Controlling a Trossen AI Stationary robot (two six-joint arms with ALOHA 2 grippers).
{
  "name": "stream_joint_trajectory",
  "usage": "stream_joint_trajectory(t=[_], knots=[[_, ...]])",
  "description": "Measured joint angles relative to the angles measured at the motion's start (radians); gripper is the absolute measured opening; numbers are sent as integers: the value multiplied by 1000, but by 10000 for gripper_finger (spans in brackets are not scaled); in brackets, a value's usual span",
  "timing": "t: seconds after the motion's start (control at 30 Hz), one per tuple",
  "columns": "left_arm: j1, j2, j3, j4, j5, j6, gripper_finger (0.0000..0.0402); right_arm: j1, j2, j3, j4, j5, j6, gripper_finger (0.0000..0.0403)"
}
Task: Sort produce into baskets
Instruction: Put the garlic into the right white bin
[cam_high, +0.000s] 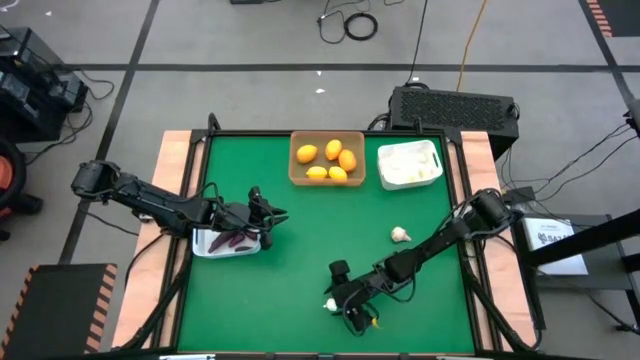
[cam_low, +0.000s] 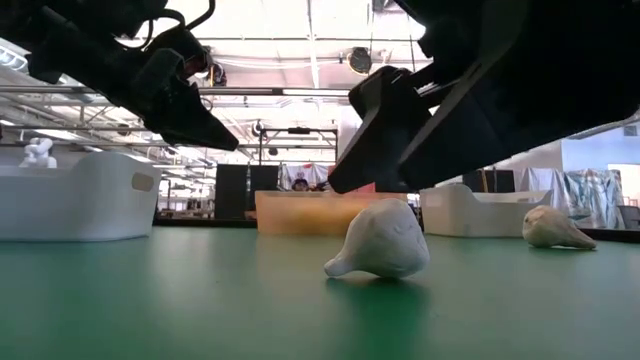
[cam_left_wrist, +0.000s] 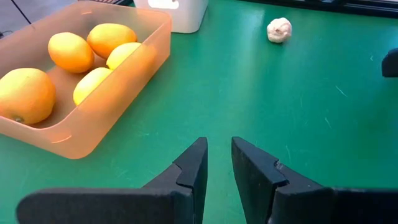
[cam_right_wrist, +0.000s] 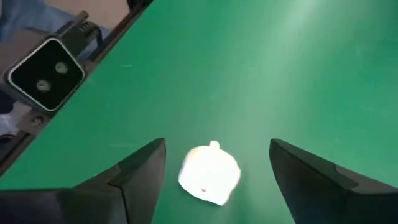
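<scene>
Right gripper (cam_high: 335, 300) is held low over the near part of the green counter (cam_high: 300, 230), its jaws spread wide and nothing gripped. A garlic bulb (cam_right_wrist: 209, 175) lies between them on the cloth, untouched on both sides in the right wrist view; the low view shows the same bulb (cam_low: 382, 241) resting on the counter with the dark fingers above and behind it. A second bulb (cam_high: 400, 235) lies well apart, toward the far right.

Left gripper (cam_high: 262, 217) is parked just beside the white basket (cam_high: 203, 245) at the left edge, which holds dark purple pieces (cam_high: 232, 239). Its jaws are nearly closed, a narrow gap left, nothing between them.

The tan basket (cam_high: 296, 175) at the far middle holds yellow and orange fruit (cam_high: 331, 150). The white basket beside it, at the far right (cam_high: 438, 165), holds whitish items, so that is judged to be where the bulbs belong.

Step in hand, as judged: pick-up of the near bulb.

- The bulb should be kept centred between the fingers before closing; it sits slightly nearer one finger now.
- The fingertips should be brought down close to the cloth so that the widest part of the bulb is caught, not its tapered tip.
- Closure should be slow: a rounded, lopsided bulb is likely to roll or squirt sideways.
- A clear lift is advised before the carry toward the far-right basket, with the second bulb passed well clear.
</scene>
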Motion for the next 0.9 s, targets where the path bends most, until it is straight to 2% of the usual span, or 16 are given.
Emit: stream_joint_trajectory(t=[0.27, 0.53, 0.9], knots=[[0, 0, 0, 0, 0, 0, 80, 11, 58, 0, 31, -4, 11, 266], [0, 0, 0, 0, 0, 0, 80, 11, 59, 0, 37, 2, -7, 255], [0, 0, 0, 0, 0, 0, 80, 10, 59, 0, 39, 3, -7, 161]])
